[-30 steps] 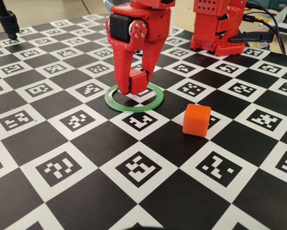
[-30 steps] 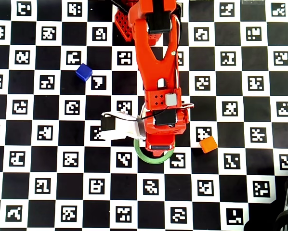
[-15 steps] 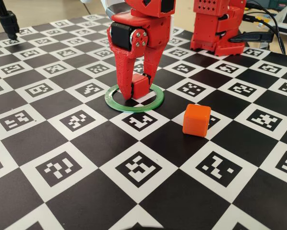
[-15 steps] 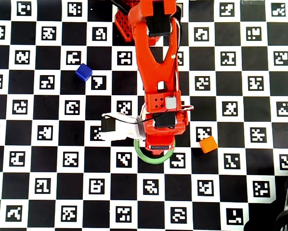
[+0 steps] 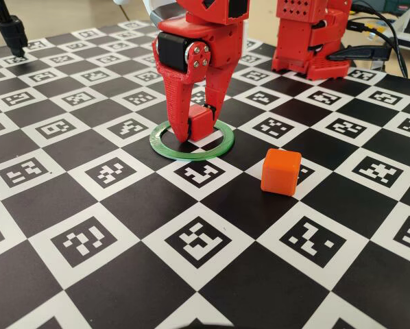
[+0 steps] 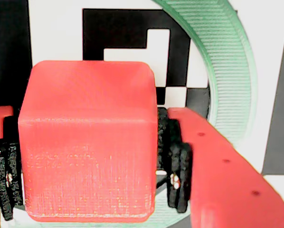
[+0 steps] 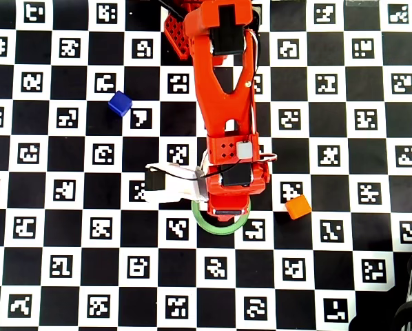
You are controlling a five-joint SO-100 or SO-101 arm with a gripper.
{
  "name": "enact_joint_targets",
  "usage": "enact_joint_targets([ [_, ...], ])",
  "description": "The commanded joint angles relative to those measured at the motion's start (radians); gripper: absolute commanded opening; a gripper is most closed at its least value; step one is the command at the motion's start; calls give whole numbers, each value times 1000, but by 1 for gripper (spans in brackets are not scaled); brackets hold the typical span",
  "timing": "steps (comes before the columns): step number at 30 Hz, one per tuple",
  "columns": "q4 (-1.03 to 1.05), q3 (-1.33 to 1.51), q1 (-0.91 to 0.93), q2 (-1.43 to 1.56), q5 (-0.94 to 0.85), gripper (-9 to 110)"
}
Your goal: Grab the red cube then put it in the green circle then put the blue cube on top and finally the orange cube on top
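Pincer (image 5: 197,130) pinching the red cube (image 5: 201,122) low inside the green circle (image 5: 222,147); an uneven release could tip the cube onto the ring.

Marker-printed checkerboard table (image 5: 123,205), black cables (image 5: 387,31) behind

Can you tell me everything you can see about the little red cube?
The red cube is small, matte plastic with rounded edges and fine printed lines. It sits upright inside the green circle, low at the board. The gripper has its jaws shut on two opposite sides, black pads pressing it in the wrist view. The arm hides it from overhead.
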Motion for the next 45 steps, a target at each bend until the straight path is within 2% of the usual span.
enact_joint_targets([
  [1,6,-71,-6,28,-2,7],
  [5,5,-71,-5,29,3,9],
  [7,6,-71,-5,32,3,18],
  [9,6,-67,-5,34,3,34],
  [13,5,-63,-3,37,3,39],
  [31,20,-63,2,67,0,41],
  [45,167,-190,31,132,-8,42],
])
